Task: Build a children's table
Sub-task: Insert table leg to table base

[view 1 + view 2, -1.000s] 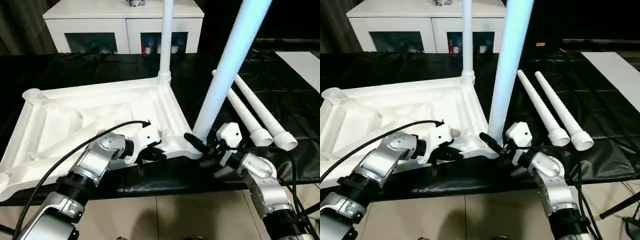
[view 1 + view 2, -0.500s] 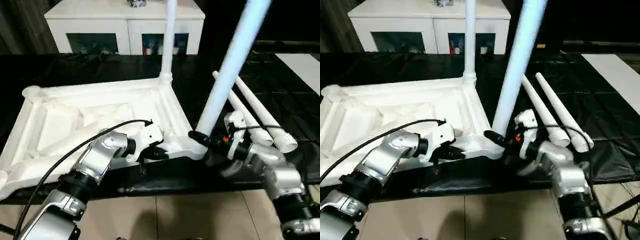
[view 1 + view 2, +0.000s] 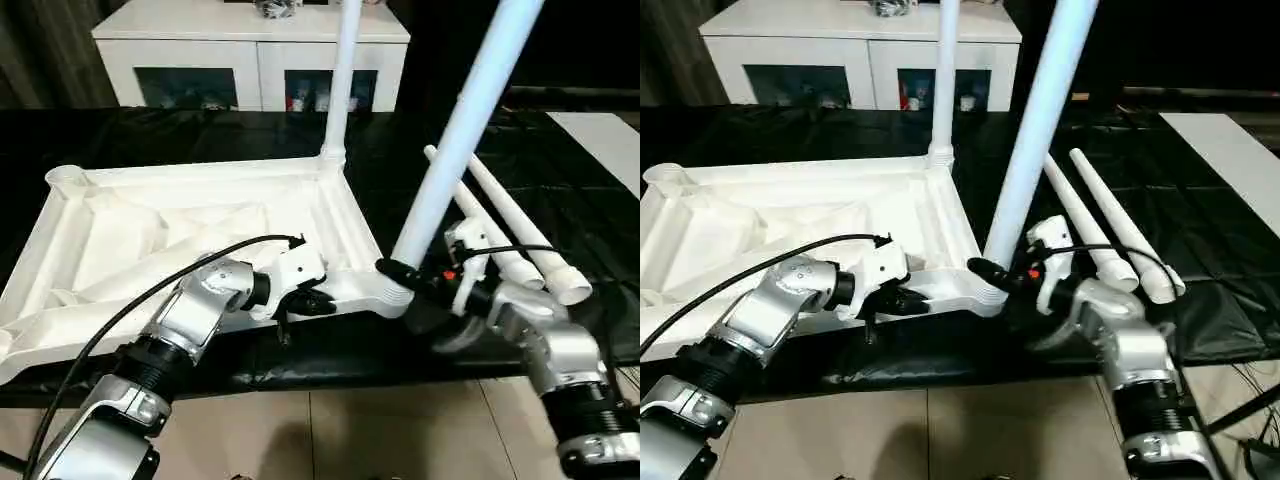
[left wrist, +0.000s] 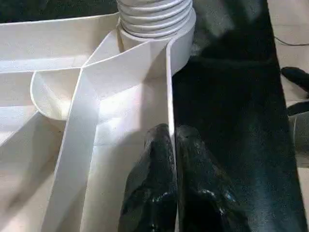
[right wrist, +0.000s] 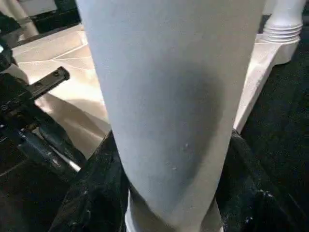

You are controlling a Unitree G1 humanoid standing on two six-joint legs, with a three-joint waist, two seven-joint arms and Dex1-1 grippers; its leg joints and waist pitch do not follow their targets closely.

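The children's table tabletop (image 3: 150,225) lies underside up on the black-covered bench, its ribs and corner sockets showing. One white leg (image 3: 340,80) stands upright in the far right socket. A second leg (image 3: 455,120) rises tilted from the near right socket, and my right gripper (image 3: 396,271) is shut around its base; the right wrist view has this leg (image 5: 169,96) between the black fingers (image 5: 91,193). My left gripper (image 3: 316,301) is shut on the tabletop's thin near rim (image 4: 170,96), just left of that socket. Two loose legs (image 3: 515,225) lie to the right.
A white cabinet (image 3: 250,45) stands behind the bench. A flat white board (image 3: 610,135) lies at the far right on the black cloth. The bench's front edge runs just under both grippers, with tiled floor (image 3: 330,430) below. A black cable (image 3: 150,290) arcs over my left forearm.
My right forearm has swung outward to the right and its wrist has turned, still gripping the leg's base. The left gripper has stayed on the rim. The camera shifted slightly.
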